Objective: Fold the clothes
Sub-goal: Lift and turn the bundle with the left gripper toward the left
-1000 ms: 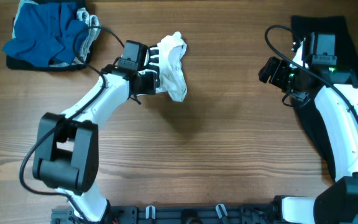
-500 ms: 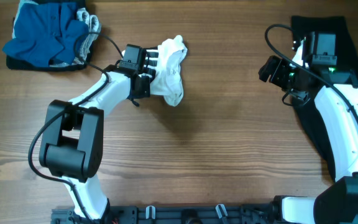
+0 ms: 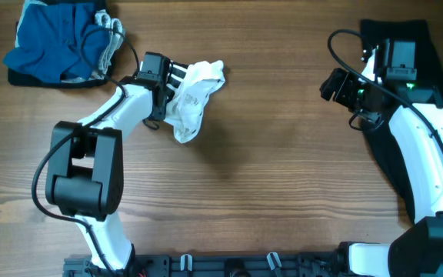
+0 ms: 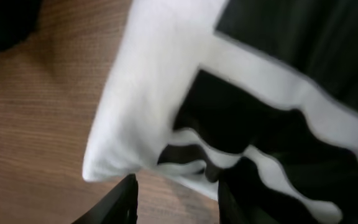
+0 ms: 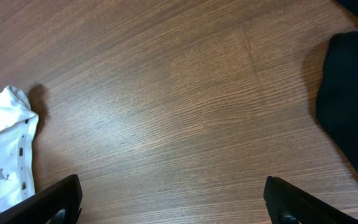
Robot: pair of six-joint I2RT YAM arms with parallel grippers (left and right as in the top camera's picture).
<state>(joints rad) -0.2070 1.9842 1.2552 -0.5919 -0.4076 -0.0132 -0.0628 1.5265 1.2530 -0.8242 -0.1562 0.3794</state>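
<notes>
Overhead view: the white T-shirt (image 3: 191, 98) was bunched into a narrow bundle and served as the reference for all positions below. Its long axis ran diagonally, from a far end on its right to a near end on its left, with the near end drooping toward the worktop (image 3: 275, 185).

1. Left pincer (image 3: 167, 80): touching the shirt's left flank, near the far end. In the left wrist view both fingertips (image 4: 127, 194) showed at the bottom of the frame with the printed fabric's lower edge running between them. The pincer was judged to be partly open at the edge of the shirt.
2. Right pincer (image 5: 171, 186): well apart from the shirt, on its right. Its fingers stood wide apart with only bare wood between them. In the right wrist view the shirt appeared only at the lower left corner.
3. Nearer arm: the left. The right arm would have to cross the open wood to reach the bundle.

Clearances:
- Right of the shirt and on its near side, the worktop was bare, giving room to lay the bundle out flat.
- Left of the shirt and farther back lay a blue pile (image 3: 52, 42), near the left arm's cable; spreading in that direction would probably crowd it.
- A black garment (image 3: 387, 165) lay far to the shirt's right, under the right arm.
</notes>
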